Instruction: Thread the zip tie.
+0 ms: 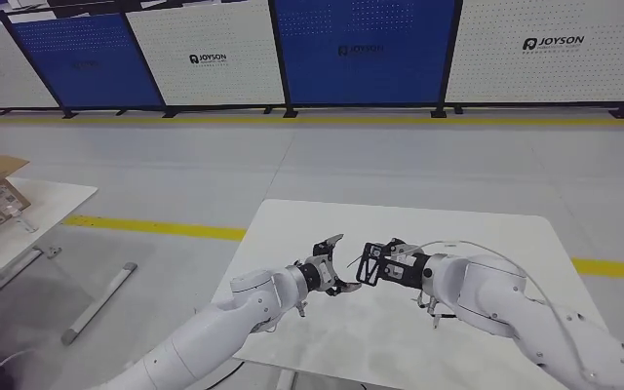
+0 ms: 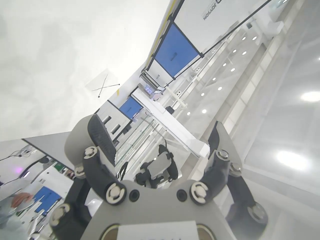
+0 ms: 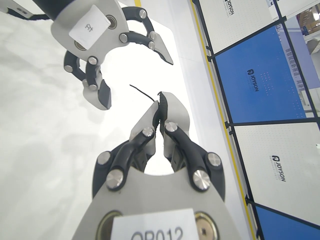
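The right tool is pinched shut on a thin black zip tie. The tie's free tip sticks out past the fingertips and points toward the left tool. The left tool is spread wide and holds nothing (its fingers stand well apart in its own wrist view). The two tools face each other, near but not touching, above the white desk.

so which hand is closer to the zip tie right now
Right. The right hand is shut on the zip tie, with the thin tail sticking out past its fingertips. The left hand is open and faces that tail without touching it.
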### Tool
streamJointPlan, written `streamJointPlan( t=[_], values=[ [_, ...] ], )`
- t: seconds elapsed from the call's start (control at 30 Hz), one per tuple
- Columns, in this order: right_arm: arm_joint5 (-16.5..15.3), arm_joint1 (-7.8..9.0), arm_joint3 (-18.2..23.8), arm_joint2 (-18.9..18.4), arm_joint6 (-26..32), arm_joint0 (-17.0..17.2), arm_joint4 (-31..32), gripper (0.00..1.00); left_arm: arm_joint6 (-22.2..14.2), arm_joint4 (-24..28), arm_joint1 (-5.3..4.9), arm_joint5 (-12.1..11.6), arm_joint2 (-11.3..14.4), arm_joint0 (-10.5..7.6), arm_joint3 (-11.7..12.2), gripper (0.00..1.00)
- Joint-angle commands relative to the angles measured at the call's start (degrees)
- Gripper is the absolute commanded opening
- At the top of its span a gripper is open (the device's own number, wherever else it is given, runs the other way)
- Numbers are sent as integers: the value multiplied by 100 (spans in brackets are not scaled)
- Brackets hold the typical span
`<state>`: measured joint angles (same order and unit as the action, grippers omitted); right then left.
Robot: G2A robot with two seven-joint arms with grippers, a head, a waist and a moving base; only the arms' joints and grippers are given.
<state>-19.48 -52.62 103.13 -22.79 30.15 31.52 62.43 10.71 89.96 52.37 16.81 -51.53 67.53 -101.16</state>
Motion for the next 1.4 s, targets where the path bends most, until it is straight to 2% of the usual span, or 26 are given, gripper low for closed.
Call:
streamJointPlan(
  t=[0.0,0.13,0.27,0.4,0.6,0.73,0.87,0.9,0.93,0.97,1.0,1.07,1.37],
  values=[
    [0,0,0,0,0,0,0,0,-13,0,-2,1,-4,1,-1,100],
    [0,0,0,0,0,0,0,0,-13,0,-2,1,-4,1,-1,100],
    [0,0,0,0,0,0,0,0,-137,0,62,86,-67,125,-117,100],
    [0,0,0,0,0,0,0,0,-79,0,227,74,-320,331,-203,100],
    [0,0,0,0,0,0,0,0,-79,0,227,74,-320,331,-203,100],
    [0,0,0,0,0,0,0,0,-133,-101,255,-55,-304,375,-190,100],
    [0,0,0,0,0,0,0,0,-25,-23,315,-293,-308,369,-220,100],
    [0,0,0,0,0,0,0,0,-8,0,327,-313,-311,362,-223,92],
    [0,0,0,0,0,0,0,0,3,0,338,-323,-313,359,-227,60],
    [0,0,0,0,0,0,0,0,3,0,349,-323,-317,363,-231,43],
    [0,0,0,0,0,0,0,0,-4,0,363,-312,-331,372,-234,41],
    [0,0,0,0,0,0,0,0,-30,0,385,-241,-355,396,-239,24],
    [0,0,0,0,0,0,0,0,-126,0,555,235,-683,605,-233,20]
  ],
)
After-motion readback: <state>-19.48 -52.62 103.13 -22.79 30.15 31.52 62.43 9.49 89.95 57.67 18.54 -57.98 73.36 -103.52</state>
